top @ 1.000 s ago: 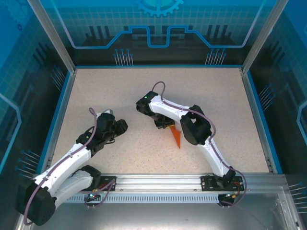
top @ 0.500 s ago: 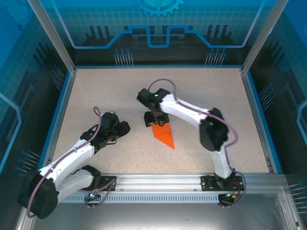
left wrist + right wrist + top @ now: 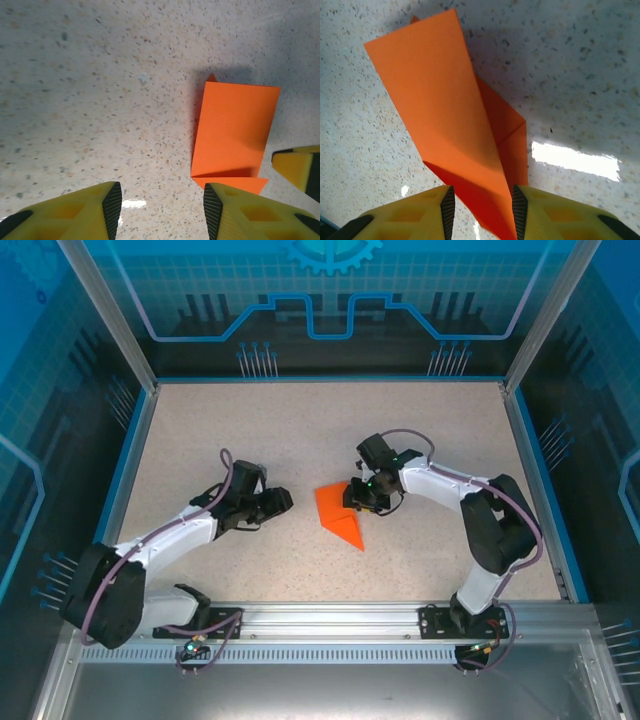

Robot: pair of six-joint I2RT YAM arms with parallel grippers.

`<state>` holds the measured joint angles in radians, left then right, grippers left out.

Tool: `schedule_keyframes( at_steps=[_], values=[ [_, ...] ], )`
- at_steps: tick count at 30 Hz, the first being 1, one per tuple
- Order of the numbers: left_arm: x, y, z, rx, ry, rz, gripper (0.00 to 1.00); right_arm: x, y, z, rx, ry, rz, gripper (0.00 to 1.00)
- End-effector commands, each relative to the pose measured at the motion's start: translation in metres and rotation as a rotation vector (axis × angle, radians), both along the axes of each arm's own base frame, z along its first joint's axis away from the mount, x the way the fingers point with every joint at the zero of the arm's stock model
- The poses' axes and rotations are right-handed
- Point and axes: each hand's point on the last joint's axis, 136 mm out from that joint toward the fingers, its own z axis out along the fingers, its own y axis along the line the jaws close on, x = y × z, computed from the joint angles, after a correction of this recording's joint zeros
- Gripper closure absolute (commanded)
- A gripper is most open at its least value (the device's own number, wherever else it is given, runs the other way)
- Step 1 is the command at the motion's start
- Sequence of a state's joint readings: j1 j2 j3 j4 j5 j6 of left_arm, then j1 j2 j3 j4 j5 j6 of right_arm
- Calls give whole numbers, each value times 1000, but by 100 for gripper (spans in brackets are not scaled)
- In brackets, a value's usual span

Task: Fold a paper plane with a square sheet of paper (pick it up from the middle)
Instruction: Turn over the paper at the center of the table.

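Top external: right end effector (image 3: 351, 502) now right of orange paper (image 3: 334, 514) (jaws apart)

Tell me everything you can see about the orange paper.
The orange paper is thin, bright and folded into a layered wedge with sharp creases, one broad flap over darker layers. It lies on the speckled table, mid-table. The right pincer, jaws apart, straddles the flap's narrow end; contact is unclear.

Folded orange paper wedge (image 3: 338, 514) on table (image 3: 200, 430)
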<state>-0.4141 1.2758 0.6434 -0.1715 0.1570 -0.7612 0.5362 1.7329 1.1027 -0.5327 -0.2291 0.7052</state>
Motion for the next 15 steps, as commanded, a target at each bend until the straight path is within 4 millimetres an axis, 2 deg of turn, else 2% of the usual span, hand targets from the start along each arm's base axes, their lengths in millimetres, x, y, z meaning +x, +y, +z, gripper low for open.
schedule_keyframes(
  at_steps=[1, 5, 11, 15],
  values=[
    [6, -17, 11, -72, 4, -38, 50, 12, 1, -6, 39, -22, 6, 62],
    [6, -19, 6, -69, 23, -39, 50, 17, -3, -19, 52, 4, -8, 65],
    [7, -22, 6, -68, 30, -45, 50, 19, -10, -28, 98, 13, -68, 79],
    [9, -25, 6, -70, 34, -51, 50, 14, -9, -37, 204, 31, -162, 85]
  ],
)
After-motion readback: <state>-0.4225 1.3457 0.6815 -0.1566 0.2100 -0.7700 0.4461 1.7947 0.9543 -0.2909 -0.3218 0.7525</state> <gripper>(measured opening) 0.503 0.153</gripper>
